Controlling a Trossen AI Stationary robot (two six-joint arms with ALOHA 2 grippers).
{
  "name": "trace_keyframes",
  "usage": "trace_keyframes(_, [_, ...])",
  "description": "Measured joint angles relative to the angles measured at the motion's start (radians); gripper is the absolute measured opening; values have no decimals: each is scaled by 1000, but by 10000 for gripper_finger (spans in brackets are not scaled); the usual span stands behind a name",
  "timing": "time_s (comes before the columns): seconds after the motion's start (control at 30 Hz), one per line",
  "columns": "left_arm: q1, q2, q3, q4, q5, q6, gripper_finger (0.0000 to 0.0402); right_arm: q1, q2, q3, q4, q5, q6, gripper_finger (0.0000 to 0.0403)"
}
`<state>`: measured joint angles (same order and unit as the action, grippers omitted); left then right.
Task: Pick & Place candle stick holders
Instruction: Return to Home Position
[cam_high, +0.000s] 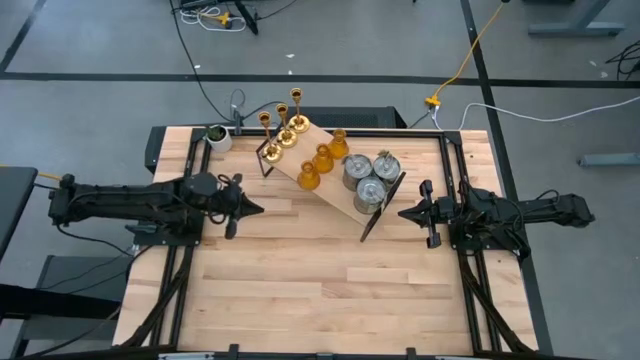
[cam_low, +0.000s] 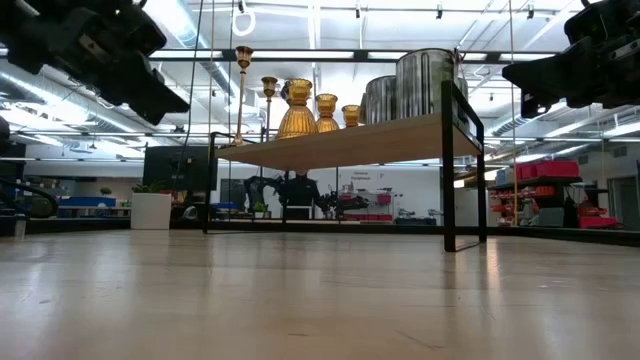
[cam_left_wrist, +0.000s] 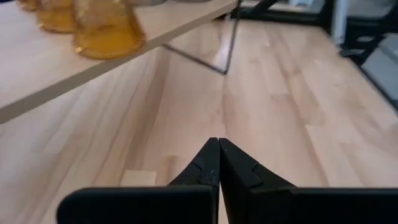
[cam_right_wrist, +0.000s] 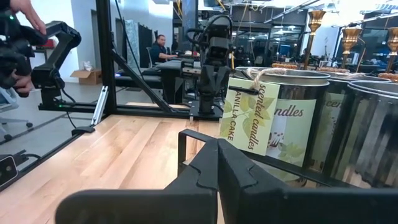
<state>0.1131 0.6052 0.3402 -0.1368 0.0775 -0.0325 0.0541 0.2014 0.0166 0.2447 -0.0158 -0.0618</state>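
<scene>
A raised wooden shelf (cam_high: 330, 185) on black metal legs stands slantwise at the table's far middle. On it stand three slim brass sticks (cam_high: 285, 130), three amber glass holders (cam_high: 322, 160) and three silver-grey cylinders (cam_high: 368, 180). One cylinder carries a paper tag (cam_right_wrist: 252, 115). My left gripper (cam_high: 259, 209) is shut and empty, above the table to the left of the shelf. Its wrist view (cam_left_wrist: 218, 149) shows an amber holder (cam_left_wrist: 106, 31) on the shelf board. My right gripper (cam_high: 403, 212) is shut and empty at the shelf's right end, close to the cylinders (cam_right_wrist: 311, 124).
A small white pot with a green plant (cam_high: 217, 137) stands at the table's far left, beside the shelf. The shelf's black legs (cam_low: 462, 170) reach down to the table. Bare wood (cam_high: 320, 290) lies toward the near edge. People and other arms show in the room behind (cam_right_wrist: 160, 46).
</scene>
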Motion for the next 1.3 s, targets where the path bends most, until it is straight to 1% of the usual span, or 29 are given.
trace_keyframes(0.13, [0,-53,-58,57,66,4,7,0,0,0,0,0,0,3])
trace_keyframes(0.43, [0,-172,-151,77,137,3,6,0,0,0,0,0,0,3])
trace_keyframes(0.7, [0,-277,-205,73,138,-1,5,0,0,0,0,0,0,3])
trace_keyframes(1.03, [1,-368,-261,73,164,-8,6,0,0,0,0,0,0,3])
trace_keyframes(1.3, [1,-411,-290,85,185,-8,4,0,0,0,0,0,0,3])
